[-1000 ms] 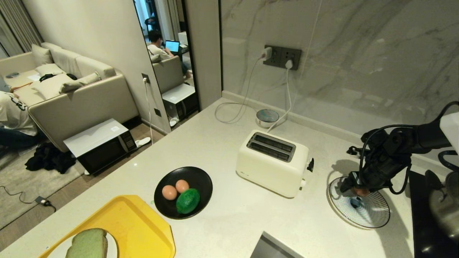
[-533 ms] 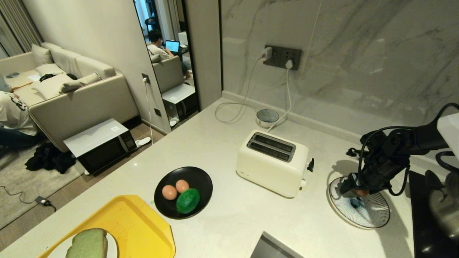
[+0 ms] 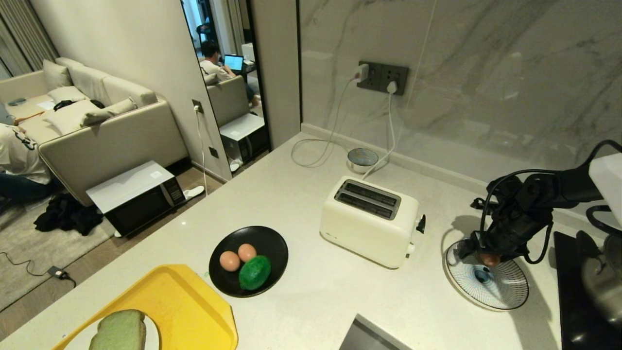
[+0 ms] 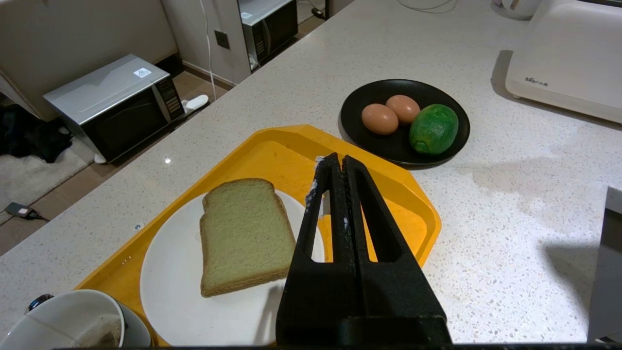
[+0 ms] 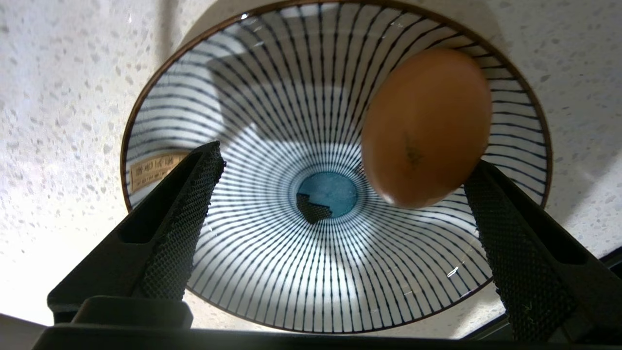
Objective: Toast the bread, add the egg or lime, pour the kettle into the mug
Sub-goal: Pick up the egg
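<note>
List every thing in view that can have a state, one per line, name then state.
right gripper: open, over the striped bowl
egg: in the striped bowl, beside one finger, not clamped
left gripper: shut, empty, above the yellow tray
bread: flat on the white plate, untoasted
toaster: slots empty
lime: on the black plate with two eggs
</note>
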Motion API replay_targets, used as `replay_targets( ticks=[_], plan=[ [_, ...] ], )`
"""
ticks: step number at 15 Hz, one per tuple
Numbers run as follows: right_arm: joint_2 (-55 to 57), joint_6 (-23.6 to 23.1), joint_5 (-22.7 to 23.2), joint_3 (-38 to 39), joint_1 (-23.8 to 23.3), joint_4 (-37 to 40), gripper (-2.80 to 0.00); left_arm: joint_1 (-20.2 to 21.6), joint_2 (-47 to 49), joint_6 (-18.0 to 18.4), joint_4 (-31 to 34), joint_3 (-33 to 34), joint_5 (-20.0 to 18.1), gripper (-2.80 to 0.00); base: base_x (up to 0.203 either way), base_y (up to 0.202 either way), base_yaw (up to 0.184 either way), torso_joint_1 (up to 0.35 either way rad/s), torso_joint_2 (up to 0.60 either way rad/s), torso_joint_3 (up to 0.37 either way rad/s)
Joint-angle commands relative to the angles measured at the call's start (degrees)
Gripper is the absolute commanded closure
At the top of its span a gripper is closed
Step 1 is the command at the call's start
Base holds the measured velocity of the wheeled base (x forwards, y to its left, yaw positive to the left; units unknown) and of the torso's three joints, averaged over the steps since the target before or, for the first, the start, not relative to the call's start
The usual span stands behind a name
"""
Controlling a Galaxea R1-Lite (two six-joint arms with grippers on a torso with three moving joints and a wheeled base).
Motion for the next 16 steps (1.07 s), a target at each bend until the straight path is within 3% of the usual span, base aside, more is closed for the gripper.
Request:
replay_targets(
  ticks=[1, 3, 16],
  plan=[
    [0.71, 0.39, -0.31, -0.5, 0.0, 0.23, -2.8, 0.02, -0.01, -0.02, -0.01, 0.0, 0.01, 0.0, 0.0, 0.0, 0.0, 0.0, 0.0, 0.0],
    [1.52, 0.5, -2.32, -1.15, 0.0, 0.27, -2.8, 0.02, -0.01, 0.04, -0.01, 0.0, 0.01, 0.0, 0.0, 0.0, 0.0, 0.0, 0.0, 0.0],
    [3.49, 0.59, -2.61, -3.79, -0.97, 0.44, -2.8, 0.02, -0.01, -0.04, -0.01, 0.0, 0.01, 0.0, 0.0, 0.0, 0.0, 0.0, 0.0, 0.0]
  ],
)
